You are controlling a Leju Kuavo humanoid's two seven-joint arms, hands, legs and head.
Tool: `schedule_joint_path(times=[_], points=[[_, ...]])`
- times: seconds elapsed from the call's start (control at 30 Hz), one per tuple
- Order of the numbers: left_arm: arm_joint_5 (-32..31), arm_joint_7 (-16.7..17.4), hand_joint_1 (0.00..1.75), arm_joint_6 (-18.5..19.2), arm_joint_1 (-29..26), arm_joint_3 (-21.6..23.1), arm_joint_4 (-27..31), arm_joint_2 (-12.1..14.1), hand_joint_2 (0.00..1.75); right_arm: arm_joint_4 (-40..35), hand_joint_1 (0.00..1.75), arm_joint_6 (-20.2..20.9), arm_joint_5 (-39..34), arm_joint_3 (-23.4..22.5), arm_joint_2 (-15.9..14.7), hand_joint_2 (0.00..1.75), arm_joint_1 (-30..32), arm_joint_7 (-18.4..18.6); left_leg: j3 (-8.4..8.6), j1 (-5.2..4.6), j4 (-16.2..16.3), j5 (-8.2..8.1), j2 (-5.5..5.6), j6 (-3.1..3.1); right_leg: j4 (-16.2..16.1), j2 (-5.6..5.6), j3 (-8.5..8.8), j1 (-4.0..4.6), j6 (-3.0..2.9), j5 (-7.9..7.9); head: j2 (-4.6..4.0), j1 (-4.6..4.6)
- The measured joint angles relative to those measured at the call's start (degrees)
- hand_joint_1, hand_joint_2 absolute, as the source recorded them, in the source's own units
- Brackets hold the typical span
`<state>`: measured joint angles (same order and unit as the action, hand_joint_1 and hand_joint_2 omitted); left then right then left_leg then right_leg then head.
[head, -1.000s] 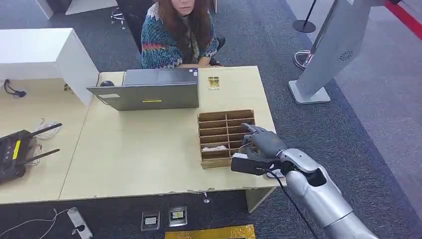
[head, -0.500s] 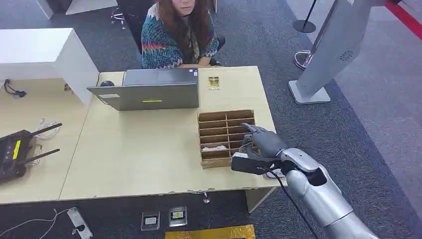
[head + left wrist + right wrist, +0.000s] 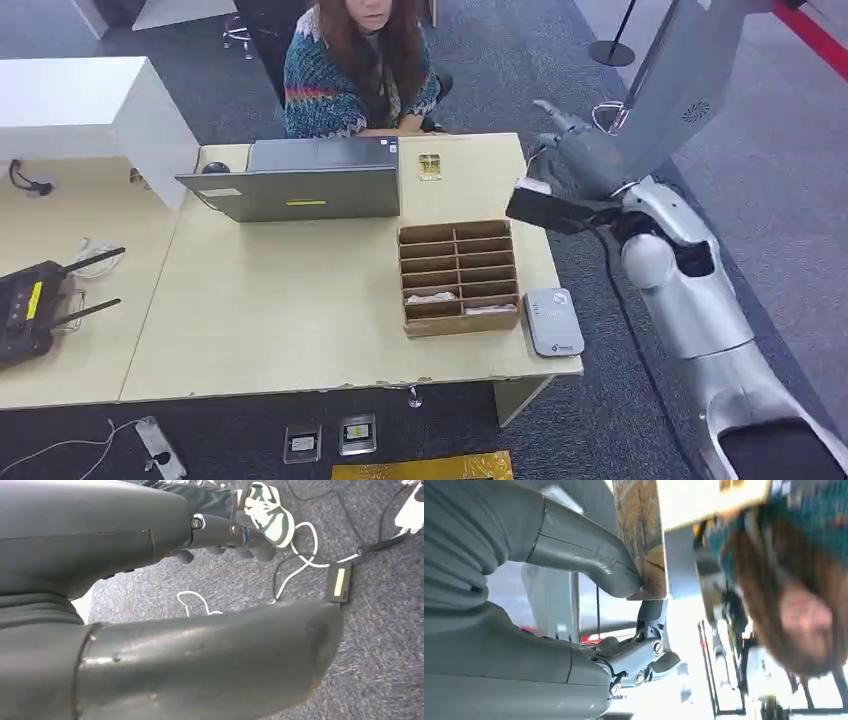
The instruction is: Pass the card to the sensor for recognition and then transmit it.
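Note:
My right hand (image 3: 578, 160) is raised above the table's far right corner, level with the seated person (image 3: 358, 70). In the right wrist view the thumb and a finger pinch a card (image 3: 641, 535) with a yellow-brown printed picture; my hand (image 3: 589, 555) holds it by one end. The grey sensor (image 3: 553, 321) lies flat at the table's front right corner, beside the wooden box, with nothing over it. My left hand (image 3: 225, 532) hangs over the carpet with its fingers loosely apart and nothing in it.
A wooden divided box (image 3: 458, 275) with white slips stands left of the sensor. A grey laptop (image 3: 300, 180) and a small card (image 3: 429, 166) lie in front of the person. A white pillar stand (image 3: 660, 110) rises right of the table. A black router (image 3: 30, 300) sits far left.
My right hand has lifted off the sensor at the front corner and swung up and away to the table's far right corner with the card. The sensor now lies uncovered.

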<state>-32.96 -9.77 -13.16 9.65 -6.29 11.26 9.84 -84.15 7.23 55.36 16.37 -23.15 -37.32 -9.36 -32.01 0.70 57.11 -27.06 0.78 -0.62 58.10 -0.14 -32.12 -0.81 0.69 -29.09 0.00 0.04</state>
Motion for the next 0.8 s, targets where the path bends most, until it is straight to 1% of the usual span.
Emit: schedule_joint_path(times=[0.2, 0.33, 0.47, 0.63, 0.7, 0.8], points=[[-0.18, 0.0, 0.0, -0.04, 0.28, 0.0, -0.02, -0.11, 0.0, 0.79, 1.75, -1.44, 0.31, -0.9, -0.11, 1.75, -3.26, -0.52, -0.1, 0.0, 0.0, -0.01, -0.02, -0.01, 0.01, 0.02, -0.11, 0.0, 0.0, 0.0, 0.0, -0.02], [-0.35, 0.11, 0.0, 0.0, 0.97, 0.0, 0.0, -0.15, 0.0, 4.0, 1.75, -2.19, -0.31, -0.68, -0.04, 1.75, -11.27, -2.45, -0.16, 0.0, 0.0, 0.0, 0.0, -0.01, 0.03, 0.01, -0.14, 0.0, 0.0, 0.0, 0.0, 0.0], [-0.46, 0.2, 0.0, 0.07, 1.42, 0.0, 0.0, -0.15, 0.0, 10.07, 1.75, -3.52, -0.09, -0.09, 0.65, 1.75, -19.36, -4.65, -0.21, 0.01, -0.01, 0.04, 0.09, -0.01, 0.05, -0.09, -0.1, 0.02, -0.01, 0.0, 0.0, 0.0], [-1.53, 0.46, 0.0, 0.98, 2.34, 0.04, 0.0, -0.15, 0.0, 20.07, 1.75, -5.79, 2.08, 2.58, 3.72, 1.75, -25.84, -7.19, -0.23, 0.03, -0.01, 0.04, 0.1, -0.01, 0.06, -0.12, -0.09, 0.05, -0.01, 0.0, 0.0, -0.04], [-2.27, 0.87, 0.0, 1.7, 2.76, 0.04, 0.09, -0.17, 0.0, 25.82, 1.75, -7.12, 4.06, 4.27, 5.84, 1.75, -27.95, -7.63, -0.24, 0.05, -0.01, 0.05, 0.12, -0.02, 0.06, -0.13, -0.1, 0.06, -0.01, 0.0, 0.0, -0.04], [-2.89, 1.53, 0.0, 2.45, 3.71, 0.07, 0.13, -0.18, 0.0, 34.37, 1.75, -8.39, 6.03, 6.45, 9.29, 1.75, -29.7, -7.21, -0.22, 0.1, -0.01, 0.07, 0.14, -0.04, 0.06, -0.15, -0.09, 0.11, -0.01, 0.0, 0.0, 0.0]])
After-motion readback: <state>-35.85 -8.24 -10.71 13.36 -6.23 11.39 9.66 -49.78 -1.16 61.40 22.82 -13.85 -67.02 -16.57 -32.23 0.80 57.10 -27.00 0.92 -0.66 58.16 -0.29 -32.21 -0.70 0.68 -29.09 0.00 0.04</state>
